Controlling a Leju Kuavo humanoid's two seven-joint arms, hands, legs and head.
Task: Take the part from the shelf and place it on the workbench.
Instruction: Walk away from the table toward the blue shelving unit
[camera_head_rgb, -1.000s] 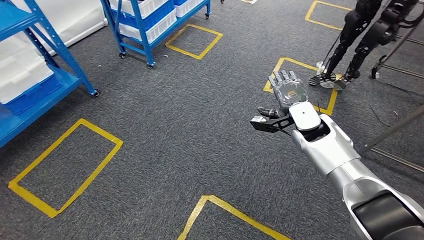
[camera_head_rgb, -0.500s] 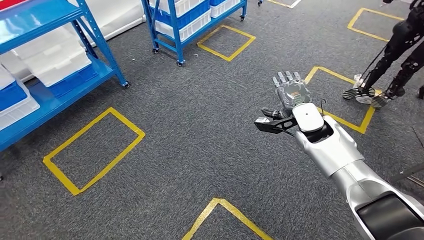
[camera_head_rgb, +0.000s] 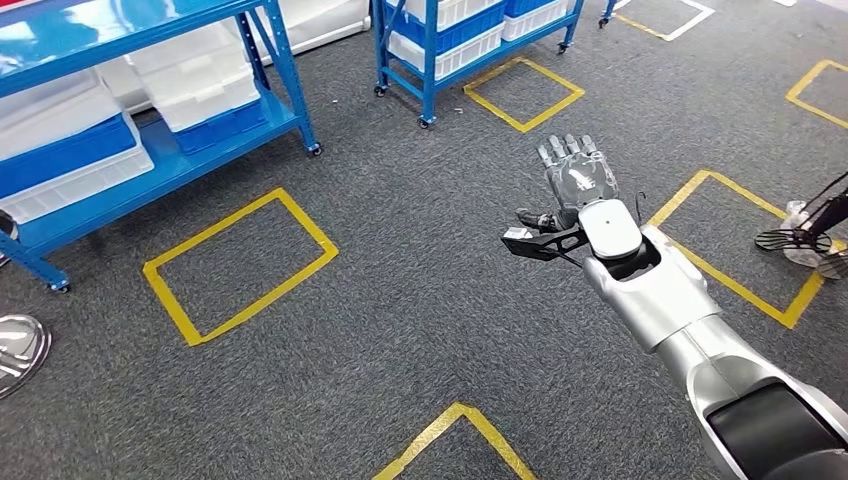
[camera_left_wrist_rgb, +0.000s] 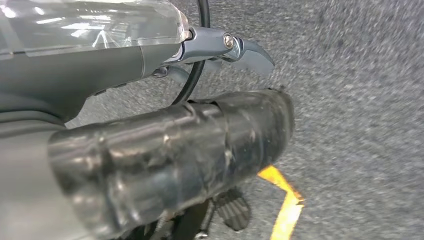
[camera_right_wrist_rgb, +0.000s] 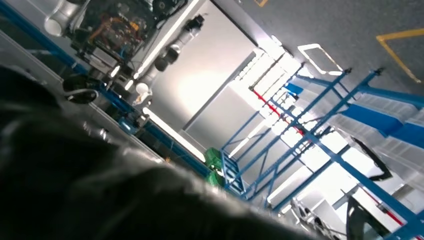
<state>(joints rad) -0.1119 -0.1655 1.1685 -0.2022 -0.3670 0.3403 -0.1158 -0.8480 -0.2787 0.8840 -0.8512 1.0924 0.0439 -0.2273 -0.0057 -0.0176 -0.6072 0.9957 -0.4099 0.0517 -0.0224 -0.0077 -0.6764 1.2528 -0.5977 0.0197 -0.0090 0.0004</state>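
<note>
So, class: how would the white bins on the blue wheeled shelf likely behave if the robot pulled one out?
The white bins look like moulded plastic, so probably stiff and fairly light. They sit stacked, so neighbours might shift. The blue shelf stands on castors and could roll when tugged.

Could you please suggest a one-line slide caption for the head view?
Right hand raised open over grey carpet with yellow floor squares, blue shelves of white bins ahead.

Grey carpet floor, yellow tape squares, blue racks
</note>
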